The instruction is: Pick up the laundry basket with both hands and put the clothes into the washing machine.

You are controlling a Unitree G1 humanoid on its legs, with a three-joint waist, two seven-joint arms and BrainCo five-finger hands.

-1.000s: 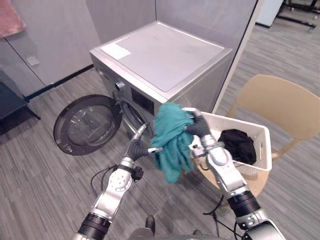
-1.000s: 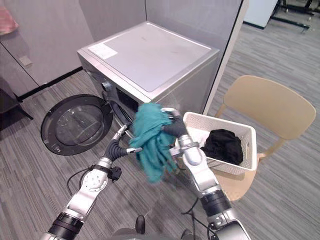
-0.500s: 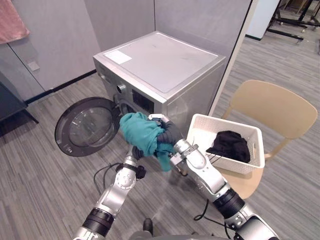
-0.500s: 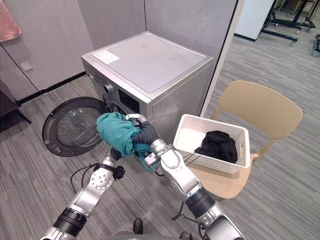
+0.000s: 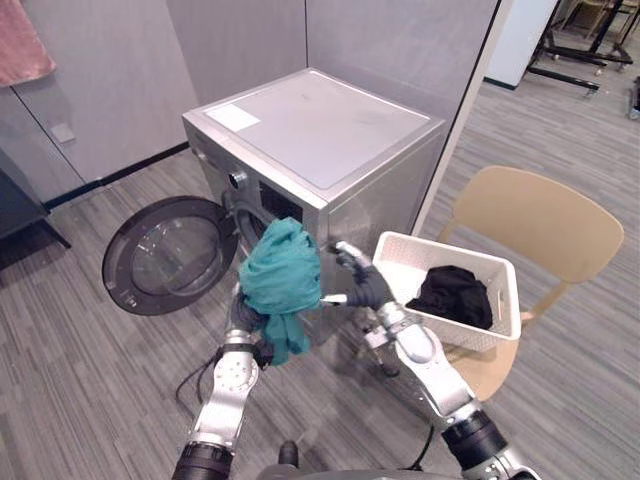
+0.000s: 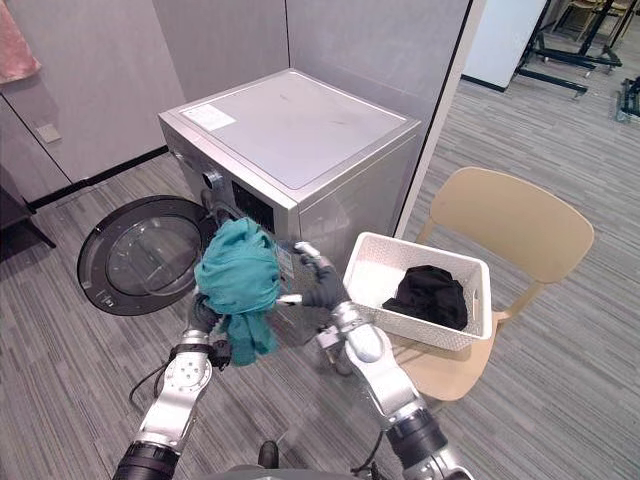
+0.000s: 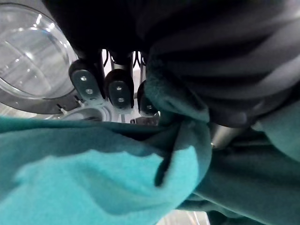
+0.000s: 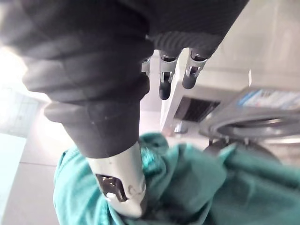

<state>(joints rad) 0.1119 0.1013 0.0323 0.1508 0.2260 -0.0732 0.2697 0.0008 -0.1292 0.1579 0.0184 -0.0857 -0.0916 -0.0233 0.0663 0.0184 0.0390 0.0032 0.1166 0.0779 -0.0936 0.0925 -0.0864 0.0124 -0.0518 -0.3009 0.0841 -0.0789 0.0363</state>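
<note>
Left robot hand (image 7: 117, 89) clutches the bunched teal garment (image 5: 282, 275), the washing machine (image 5: 320, 135) mouth just behind it; right robot hand (image 5: 360, 283), fingers spread, hovers alongside.

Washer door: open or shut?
Open. The round door stands swung wide beside the washing machine front.

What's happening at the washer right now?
The left hand carries a bunched teal garment up in front of the washing machine, whose door hangs open. The right hand sits just beside the cloth, fingers straight. The white laundry basket rests on the tan chair with a black garment inside, not yet loaded.
</note>
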